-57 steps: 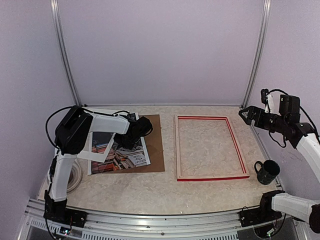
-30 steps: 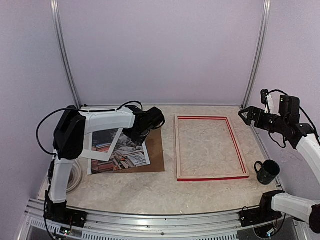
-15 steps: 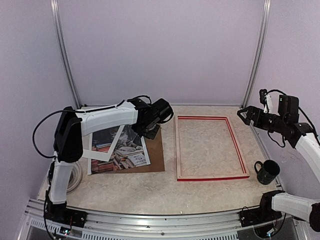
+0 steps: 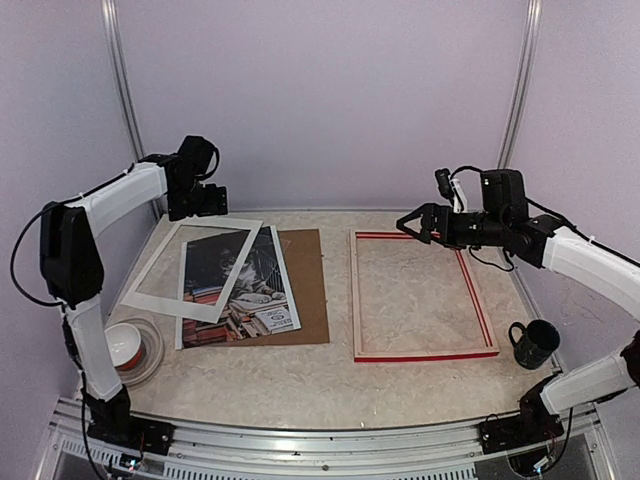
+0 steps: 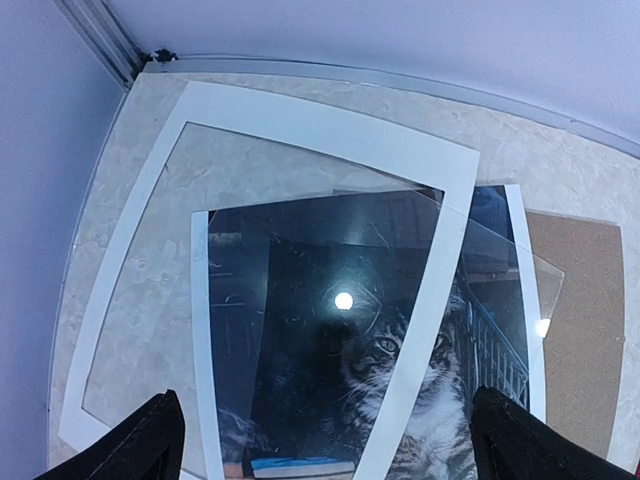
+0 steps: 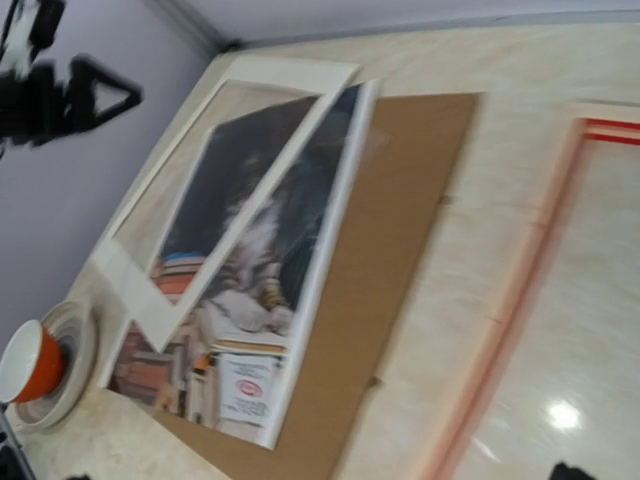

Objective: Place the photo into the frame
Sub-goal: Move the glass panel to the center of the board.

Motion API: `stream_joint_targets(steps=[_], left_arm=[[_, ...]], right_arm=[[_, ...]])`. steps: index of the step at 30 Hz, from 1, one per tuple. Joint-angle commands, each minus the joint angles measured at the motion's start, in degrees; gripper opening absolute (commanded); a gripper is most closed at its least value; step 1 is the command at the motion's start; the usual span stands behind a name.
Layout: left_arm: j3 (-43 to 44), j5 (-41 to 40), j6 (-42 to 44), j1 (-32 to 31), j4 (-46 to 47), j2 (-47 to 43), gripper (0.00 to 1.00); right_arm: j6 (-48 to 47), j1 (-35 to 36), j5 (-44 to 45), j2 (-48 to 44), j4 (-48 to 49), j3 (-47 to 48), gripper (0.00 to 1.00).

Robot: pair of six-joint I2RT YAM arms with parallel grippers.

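whereas 1 s ago the left gripper was working low over the brown backing board, it is now hanging raised at the back-left corner, jaws gaping wide, gripping nothing. white mat is lying skewed across the photo, which is resting on the board, left of the frame & apart from it. right gripper, having come in from the far right, is hovering over frame's far edge, wide open, empty. lettering on photo's books: too small to read.

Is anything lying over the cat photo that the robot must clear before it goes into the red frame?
Yes. The white mat lies askew over the photo's far left part, and a clear sheet seems to lie on it too. The frame is empty.
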Motion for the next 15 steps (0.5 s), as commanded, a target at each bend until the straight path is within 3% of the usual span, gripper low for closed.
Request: stream_joint_targets(steps=[1, 8, 15], left_arm=[[2.9, 10.3, 0.2, 5.8, 1.3, 2.2, 0.99], [6.9, 23.0, 0.5, 16.0, 1.9, 8.4, 0.99], [5.9, 29.0, 0.6, 22.8, 3.6, 11.4, 0.99]], right_arm=[[1.5, 6.1, 3.8, 8.5, 2.8, 7.1, 1.00], [2.5, 14.3, 6.3, 23.5, 4.0, 17.7, 1.00], [5.2, 19.3, 6.8, 37.7, 5.1, 29.5, 1.00]])
